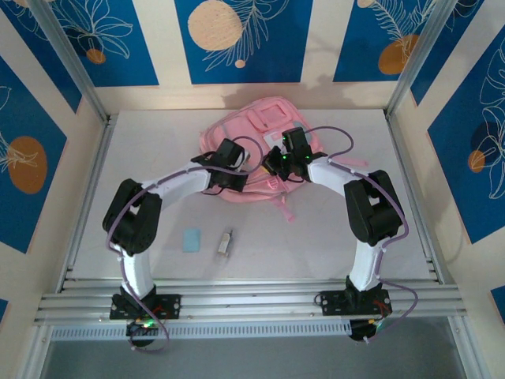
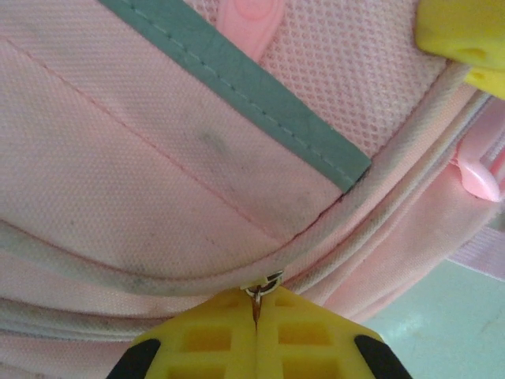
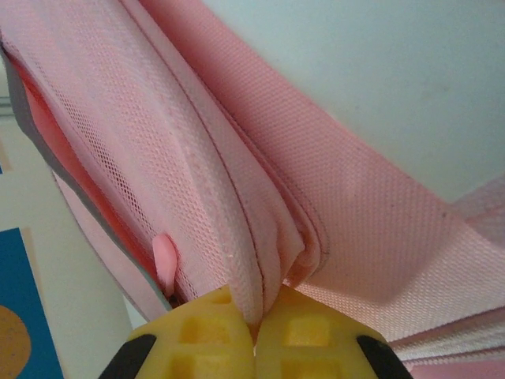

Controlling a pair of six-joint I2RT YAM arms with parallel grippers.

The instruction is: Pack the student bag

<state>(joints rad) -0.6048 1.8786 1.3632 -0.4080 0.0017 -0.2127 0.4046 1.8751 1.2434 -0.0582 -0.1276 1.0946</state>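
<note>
Left wrist: zip pull (image 2: pixel 261 289) within left end effector (image 2: pixel 256 325).

The table (image 1: pixel 142 158) bears the student bag (image 1: pixel 260 120), a blue pad (image 1: pixel 192 240) and a silver object (image 1: pixel 226 242).

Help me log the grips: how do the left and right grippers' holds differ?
The left gripper is shut on the metal zip pull of the student bag; the right gripper pinches a fold of its pink fabric. The left gripper sits at the bag's left part, the right gripper further right. Both are shut.
</note>
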